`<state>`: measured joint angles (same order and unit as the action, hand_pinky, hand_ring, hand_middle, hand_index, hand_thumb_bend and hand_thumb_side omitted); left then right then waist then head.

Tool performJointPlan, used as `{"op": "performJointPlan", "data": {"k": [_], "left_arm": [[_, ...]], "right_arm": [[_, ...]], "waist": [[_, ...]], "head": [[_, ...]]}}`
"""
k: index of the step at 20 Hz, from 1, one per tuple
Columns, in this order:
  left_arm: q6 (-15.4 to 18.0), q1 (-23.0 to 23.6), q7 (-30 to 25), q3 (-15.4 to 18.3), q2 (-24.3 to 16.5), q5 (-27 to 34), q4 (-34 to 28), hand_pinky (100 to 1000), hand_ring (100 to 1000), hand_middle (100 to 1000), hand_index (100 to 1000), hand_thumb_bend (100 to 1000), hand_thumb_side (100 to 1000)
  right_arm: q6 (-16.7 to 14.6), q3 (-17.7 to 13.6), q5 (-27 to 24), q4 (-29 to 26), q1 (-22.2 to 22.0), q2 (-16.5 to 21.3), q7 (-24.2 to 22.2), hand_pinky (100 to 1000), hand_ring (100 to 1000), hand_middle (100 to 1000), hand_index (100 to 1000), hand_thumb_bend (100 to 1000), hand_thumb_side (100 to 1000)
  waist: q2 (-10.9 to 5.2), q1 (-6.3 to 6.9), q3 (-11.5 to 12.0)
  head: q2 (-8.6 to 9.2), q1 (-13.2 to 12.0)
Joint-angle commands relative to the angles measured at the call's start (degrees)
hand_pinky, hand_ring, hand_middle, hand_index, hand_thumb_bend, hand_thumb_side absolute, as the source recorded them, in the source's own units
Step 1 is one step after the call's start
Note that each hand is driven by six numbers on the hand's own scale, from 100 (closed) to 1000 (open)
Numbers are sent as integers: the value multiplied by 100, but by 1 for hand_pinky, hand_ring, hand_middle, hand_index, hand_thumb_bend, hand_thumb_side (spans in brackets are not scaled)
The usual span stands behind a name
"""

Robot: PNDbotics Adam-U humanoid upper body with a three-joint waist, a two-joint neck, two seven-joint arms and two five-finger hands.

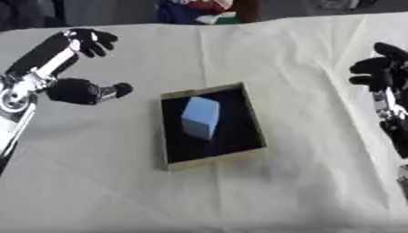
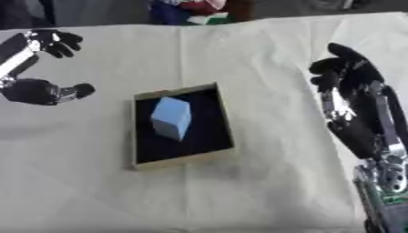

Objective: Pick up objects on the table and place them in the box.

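A shallow box (image 1: 252, 110) with a tan rim and black inside lies in the middle of the cloth-covered table. A light blue block (image 1: 200, 117) stands inside it. My left hand (image 1: 79, 88) hovers to the box's left, fingers relaxed and holding nothing. To the right of the box, near the right edge, my right hand (image 2: 350, 91) is raised with its fingers up, nothing in it. Both hands stay apart from the box.
A cream cloth (image 1: 239, 191) covers the whole table, creased near the front. Colourful items (image 1: 199, 11) lie beyond the far edge.
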<state>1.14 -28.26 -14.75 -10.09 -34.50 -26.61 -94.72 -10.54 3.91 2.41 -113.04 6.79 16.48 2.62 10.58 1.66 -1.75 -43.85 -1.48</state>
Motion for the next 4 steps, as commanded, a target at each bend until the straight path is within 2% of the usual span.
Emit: {"op": "performJointPlan", "data": {"k": [1,4], "left_arm": [[-10,-36,63,114,-55,63,-69,724,713,714,883,606,566],[-10,-12,93,125,-23,88,-75,721,711,712,880,603,567]], "right_arm": [[-1,-18,7,-105,55,71,20,703,736,655,877,100,540],[-5,-18,13,-104,39,64,18,703,736,655,876,100,539]], "waist": [[-67,-11,8],[-66,-25,18]], "head": [[-27,-41],[-27,-49]]}}
